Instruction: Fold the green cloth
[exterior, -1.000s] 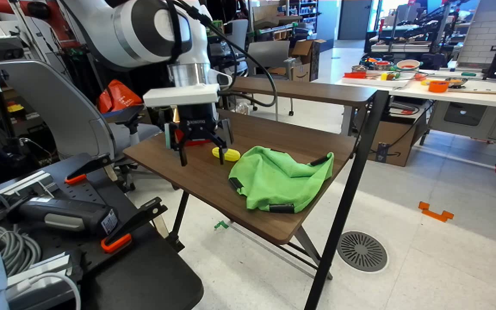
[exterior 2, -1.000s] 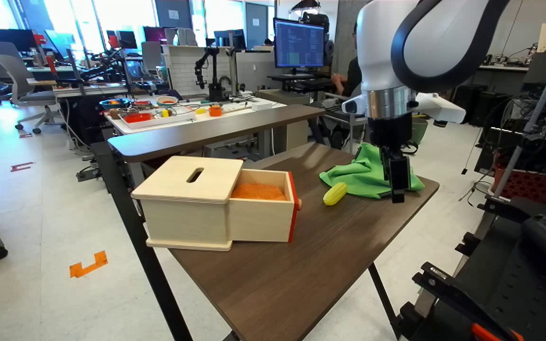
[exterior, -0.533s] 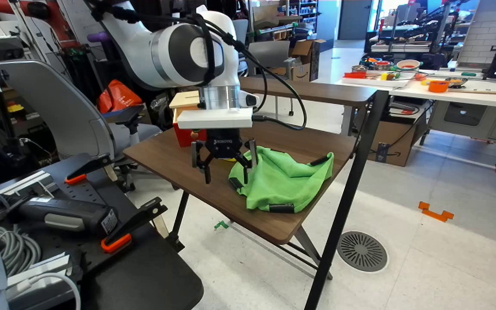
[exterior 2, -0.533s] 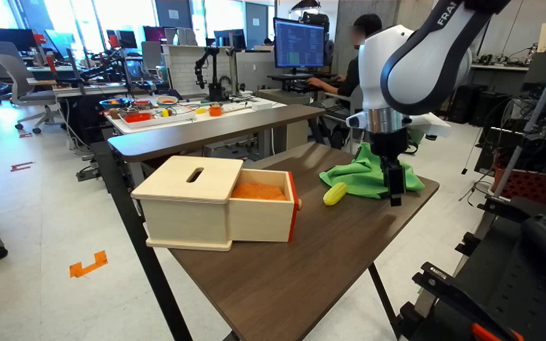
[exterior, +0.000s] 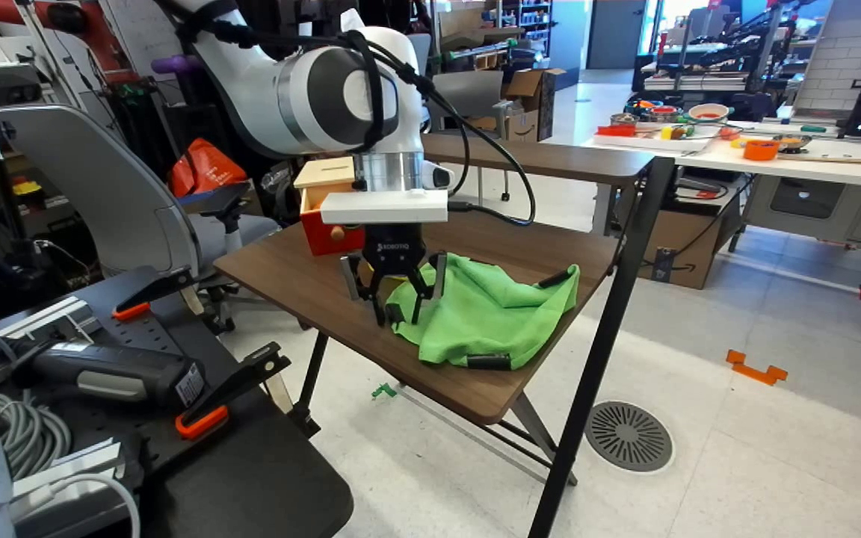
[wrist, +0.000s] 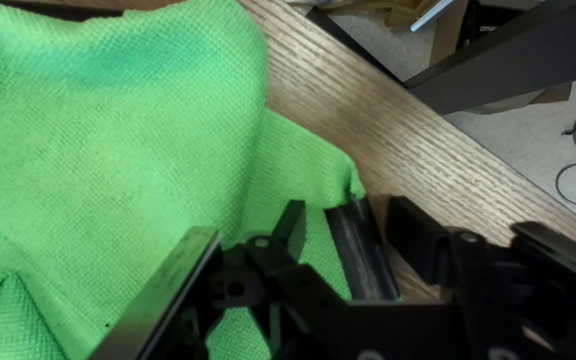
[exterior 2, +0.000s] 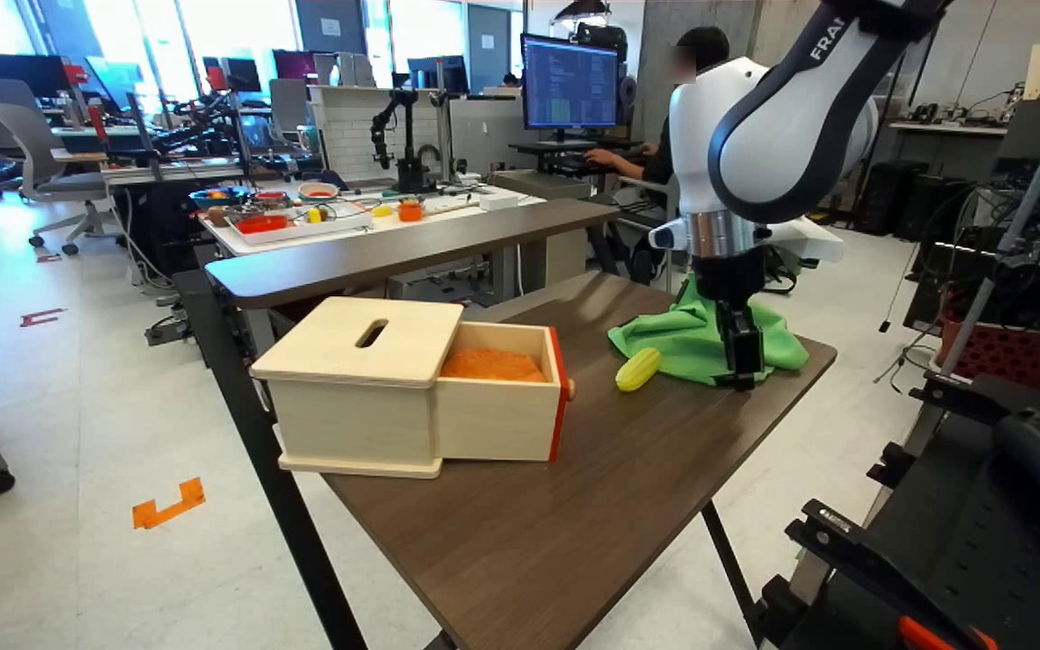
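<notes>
The green cloth [exterior: 490, 314] lies rumpled on the brown table, with black strips on its edges, and both exterior views show it. My gripper [exterior: 399, 321] points down at the cloth's edge, its fingertips low near the tabletop. In the wrist view the cloth [wrist: 118, 150] fills the left side. There the gripper [wrist: 345, 205] stands partly open around a black strip [wrist: 363, 250] on the cloth's edge. One finger is over green fabric, the other over bare wood, and gaps show on both sides of the strip. In an exterior view the gripper [exterior 2: 742, 386] covers part of the cloth.
A yellow corn-cob-like object [exterior 2: 638, 369] lies beside the cloth. A wooden box [exterior 2: 348, 415] with its red-fronted drawer [exterior 2: 497, 420] pulled out stands on the table [exterior 2: 520, 533]. A raised shelf [exterior: 542, 158] and a black post [exterior: 602, 321] border the table. A black cart [exterior: 251, 463] stands nearby.
My gripper has come down and across to the cloth's edge, and its fingers have drawn closer together. The strip-side edge of the cloth has shifted slightly towards the gripper.
</notes>
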